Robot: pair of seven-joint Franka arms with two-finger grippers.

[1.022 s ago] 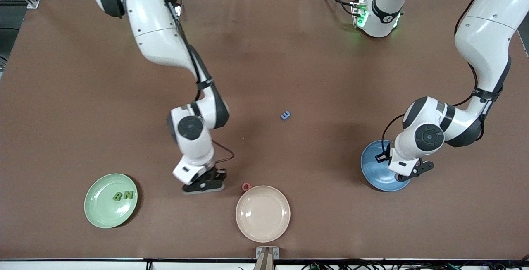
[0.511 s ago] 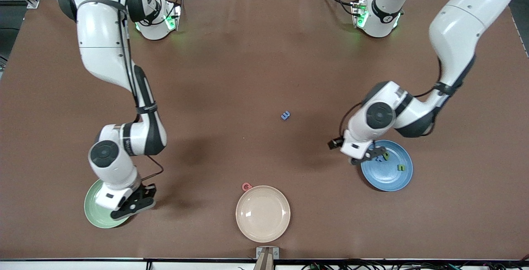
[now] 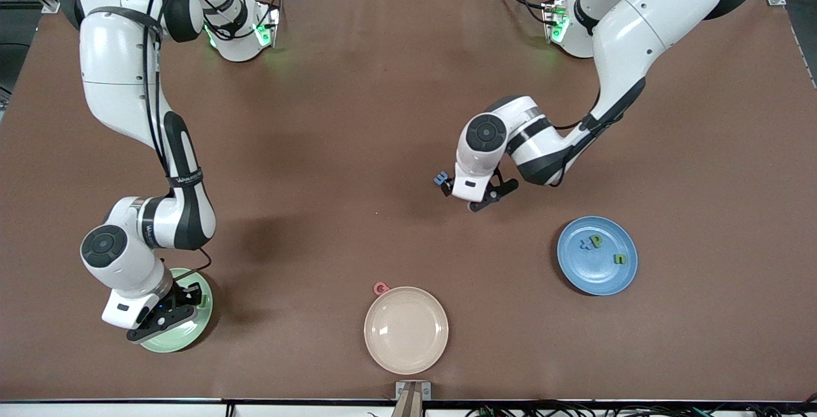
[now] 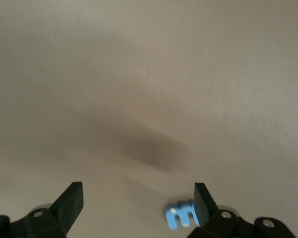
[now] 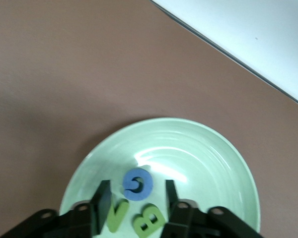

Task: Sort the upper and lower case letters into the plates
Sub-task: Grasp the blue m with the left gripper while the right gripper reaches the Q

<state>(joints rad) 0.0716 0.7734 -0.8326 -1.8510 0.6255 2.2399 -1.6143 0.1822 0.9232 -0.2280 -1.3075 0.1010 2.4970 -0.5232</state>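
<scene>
The wide-open left end effector (image 4: pixel 134 198) needed centring on the blue m (image 4: pixel 181 214) at its 3 o'clock finger, while the right end effector (image 5: pixel 134 201) hung parted above the G (image 5: pixel 137 183) in the green plate (image 5: pixel 213 163)

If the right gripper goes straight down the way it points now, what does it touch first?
Most likely the blue G, which lies between the open fingers of the right gripper in the pale green plate. Depth is unclear, so a fingertip may meet the plate first.

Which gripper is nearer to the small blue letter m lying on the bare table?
Left. The left gripper is right beside the blue letter m, jaws open. The right gripper is over the pale green plate at the right arm's end of the table.
</scene>
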